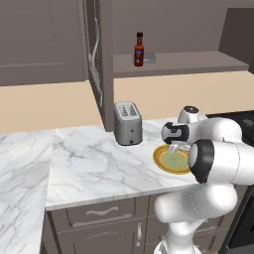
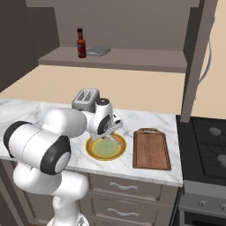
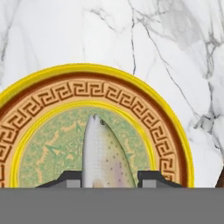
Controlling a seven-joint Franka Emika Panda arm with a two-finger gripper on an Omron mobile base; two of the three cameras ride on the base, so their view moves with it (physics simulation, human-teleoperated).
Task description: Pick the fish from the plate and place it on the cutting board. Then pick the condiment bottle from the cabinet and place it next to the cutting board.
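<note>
The silvery fish (image 3: 105,153) lies along the pale green centre of the yellow-rimmed plate (image 3: 144,94). My gripper (image 3: 109,179) is lowered straight over it, one fingertip on each side of its body. The left one sits against its flank and the right one a sliver away, so the jaws are narrowly open around it. From the base the gripper (image 2: 110,137) points down onto the plate (image 2: 106,155). The dark wooden cutting board (image 2: 151,149) lies bare just right of the plate. The condiment bottle (image 1: 139,49) stands upright on the cabinet shelf (image 1: 188,62).
A silver toaster (image 1: 128,123) stands behind the plate near the wall. The cabinet door (image 1: 96,59) hangs open to the left of the shelf. A small flat grey item (image 2: 98,51) lies beside the bottle (image 2: 81,43). A black stove (image 2: 207,137) borders the counter on the right.
</note>
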